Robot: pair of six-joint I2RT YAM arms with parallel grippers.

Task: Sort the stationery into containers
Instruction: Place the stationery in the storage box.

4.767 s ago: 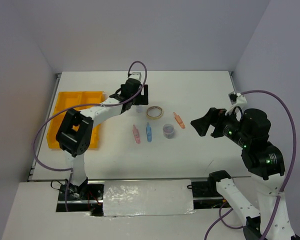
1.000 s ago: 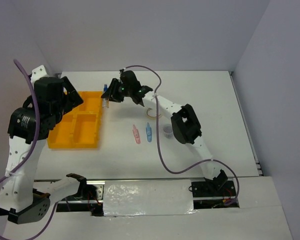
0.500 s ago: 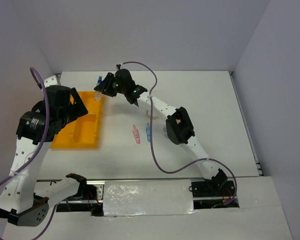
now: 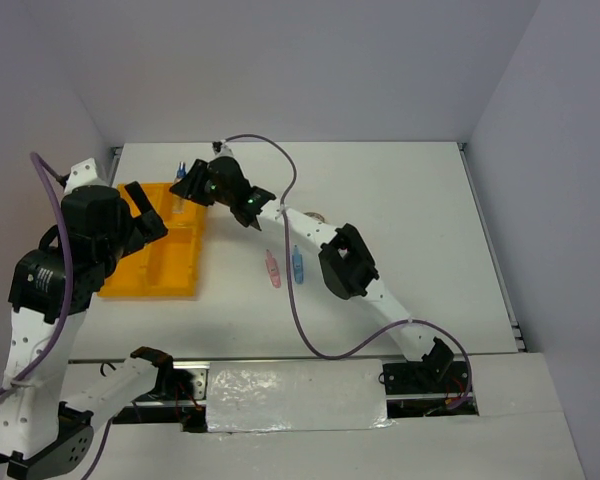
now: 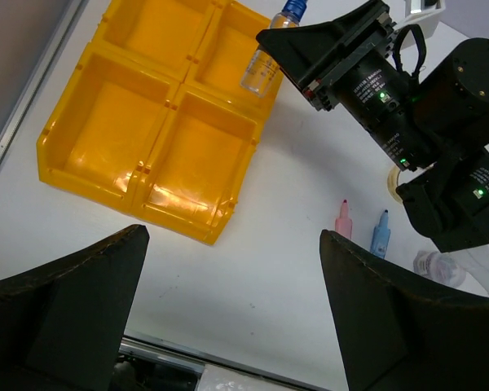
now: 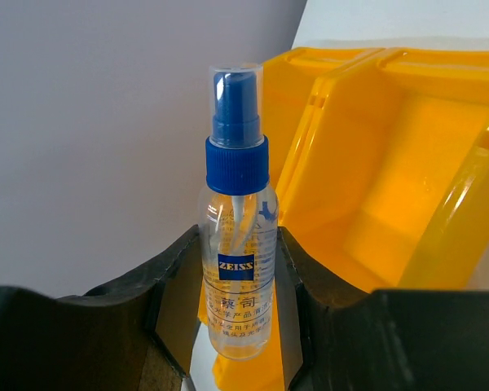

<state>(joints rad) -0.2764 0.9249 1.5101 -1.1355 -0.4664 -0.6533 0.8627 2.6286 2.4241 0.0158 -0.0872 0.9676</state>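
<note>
Clear plastic spray bottle with a blue cap (image 6: 236,244): up in the air right now, hanging tilted over the tray's far compartment on the side nearer the middle of the table.
Right gripper (image 6: 236,314): clamped on the bottle, one dark pad on each side of the label, around the middle of the body and below the cap.
Bright yellow-orange plastic tray with four compartments (image 5: 132,198): flat on the table, and from the left wrist view I see nothing lying in any of them.
Left gripper (image 5: 228,326): fingers spread wide with nothing between them, hovering over the table on the near side of the tray.
Handling: I'd call it light and stiff-walled. But it's smooth and round, so it could twist or slide between flat pads. How full it is, I can't tell.
Weak spot: the see-through cover over the blue nozzle looks like a push-on piece. It would probably pop off if squeezed.
Where to hold: the straight middle of the body, across the label, as it is held now. Not the neck or the cap.
Setting down: it will likely roll once let go, so I'd want it low inside the compartment walls first.
Left on the table: a pink marker and a blue marker side by side, a beige tape ring (image 5: 394,184) and a small round jar (image 5: 436,265) near them.
</note>
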